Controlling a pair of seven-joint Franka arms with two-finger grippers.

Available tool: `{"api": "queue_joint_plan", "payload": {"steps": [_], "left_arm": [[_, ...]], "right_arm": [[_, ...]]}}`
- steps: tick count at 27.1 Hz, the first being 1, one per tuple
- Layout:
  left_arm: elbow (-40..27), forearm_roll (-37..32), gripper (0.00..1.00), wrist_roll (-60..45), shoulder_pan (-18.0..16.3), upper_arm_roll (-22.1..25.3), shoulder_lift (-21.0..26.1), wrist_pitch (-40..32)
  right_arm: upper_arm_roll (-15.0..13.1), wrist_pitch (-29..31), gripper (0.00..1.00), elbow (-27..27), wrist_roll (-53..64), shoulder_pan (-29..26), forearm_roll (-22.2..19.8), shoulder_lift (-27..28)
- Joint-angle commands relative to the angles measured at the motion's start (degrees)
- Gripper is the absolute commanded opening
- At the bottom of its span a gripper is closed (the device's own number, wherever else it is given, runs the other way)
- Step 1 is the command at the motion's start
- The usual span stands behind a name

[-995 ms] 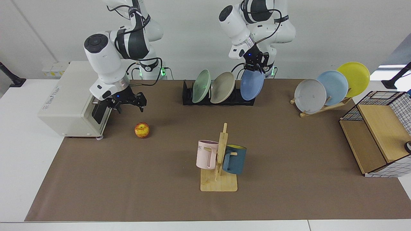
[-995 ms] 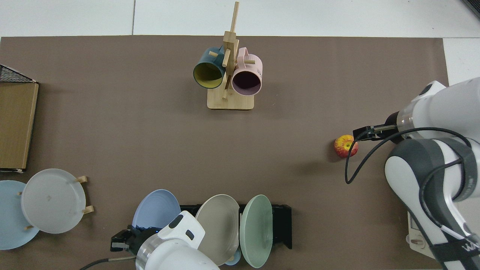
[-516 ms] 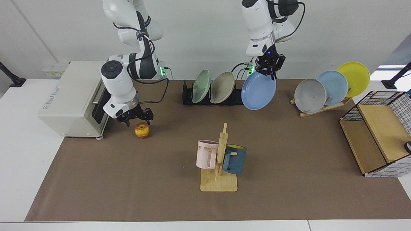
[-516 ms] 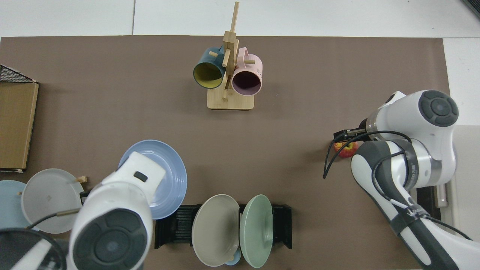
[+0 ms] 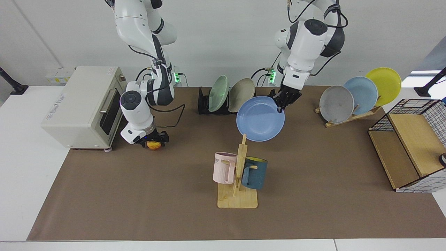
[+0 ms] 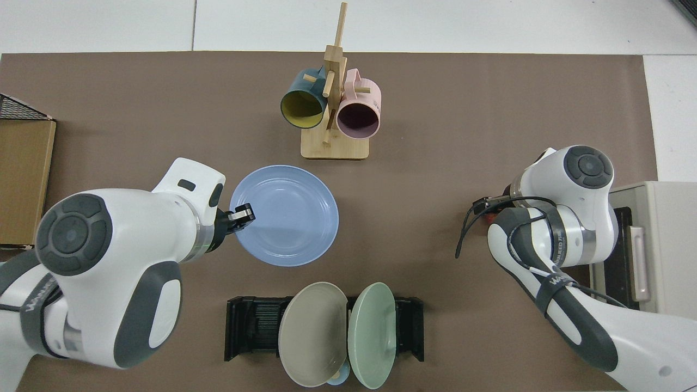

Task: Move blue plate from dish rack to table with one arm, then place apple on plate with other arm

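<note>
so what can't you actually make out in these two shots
- Apple: mostly covered by the right gripper in the facing view; in the top view only a red sliver shows beside the right arm's wrist.
- Right gripper's fingers: their state cannot be read in either view.
- Blue plate height: held at its rim by the left gripper; neither view settles how far it is above the table.
- Dish rack: both remaining plates cover its middle.

Bright, even overhead light (shadows soft); edges perhaps slightly distorted.
</note>
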State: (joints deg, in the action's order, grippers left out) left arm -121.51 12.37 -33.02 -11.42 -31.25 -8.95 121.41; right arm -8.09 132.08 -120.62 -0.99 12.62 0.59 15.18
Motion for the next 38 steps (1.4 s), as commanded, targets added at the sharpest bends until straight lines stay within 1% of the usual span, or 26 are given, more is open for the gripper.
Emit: {"api": "queue_joint_plan", "payload": {"steps": [1, 2, 4, 7, 9, 13, 24, 25, 26, 28, 29, 33, 36, 38], "left_arm": [[-1.88, 3.01, 0.0, -1.78, 3.24, -0.13, 4.72, 5.84], [-2.76, 3.01, 0.0, -2.22, 4.81, -0.13, 6.13, 7.59], [-4.52, 2.92, 0.0, -3.36, 6.58, -0.13, 7.37, 10.84], [-6.19, 2.83, 0.0, -5.38, 7.55, -0.13, 8.94, 16.12], [-6.8, 2.31, 0.0, -6.18, 8.96, -0.13, 9.83, 17.45], [-9.18, 1.52, 0.0, -5.65, 9.75, -0.13, 11.59, 20.79], [-9.53, -1.91, 0.0, -4.25, 9.4, 0.05, 12.82, 21.32], [-9.53, -3.04, 0.05, -3.2, 9.4, 0.05, 12.82, 21.32], [-9.45, -4.19, 0.27, -2.15, 9.23, 0.05, 12.91, 21.32], [-8.75, -6.47, 0.99, -1.43, 9.14, 0.31, 13.78, 21.23], [-8.39, -7.44, 1.0, -1.61, 9.05, 0.4, 13.79, 20.88], [-6.82, -10.08, 1.0, -2.22, 8.88, 0.66, 13.79, 18.87], [-3.22, -12.19, 1.0, -1.44, 8.52, 2.5, 13.61, 12.82], [-0.84, -14.38, 1.0, -1.08, 8.61, 3.65, 13.0, 8.51]], "right_arm": [[0.18, 0.55, 0.04, -0.32, -0.68, -0.14, -0.33, -0.59], [0.18, 0.46, 0.0, -0.23, -0.77, -0.14, -0.33, -0.68], [0.18, 0.11, 0.0, 0.12, -0.86, -0.05, -0.33, -0.85], [0.09, -0.77, 0.0, 0.56, -0.77, -0.23, -0.42, -1.29], [0.09, -1.56, 0.0, 1.0, -0.77, -0.14, -0.42, -1.91], [-0.09, -4.28, 0.0, 2.67, -0.77, -0.23, -0.59, -3.57], [-0.53, -16.76, 0.0, 8.91, -0.42, -1.2, -1.12, -10.34], [-0.53, -18.16, 0.0, 9.61, -0.42, -1.28, -1.12, -11.04], [-0.53, -19.65, 0.0, 10.4, -0.42, -1.28, -1.12, -11.75], [-0.61, -22.47, 0.0, 12.15, -0.33, -1.28, -1.12, -13.24], [-0.61, -23.96, 0.0, 13.12, -0.33, -1.28, -1.12, -13.68], [-0.7, -29.76, 0.0, 17.42, 0.11, -1.55, -1.12, -15.88], [-0.79, -32.49, 0.0, 19.45, 0.72, -1.9, -1.12, -16.67], [-0.79, -32.85, 0.0, 19.55, 1.51, -1.99, -1.12, -17.38]]}}
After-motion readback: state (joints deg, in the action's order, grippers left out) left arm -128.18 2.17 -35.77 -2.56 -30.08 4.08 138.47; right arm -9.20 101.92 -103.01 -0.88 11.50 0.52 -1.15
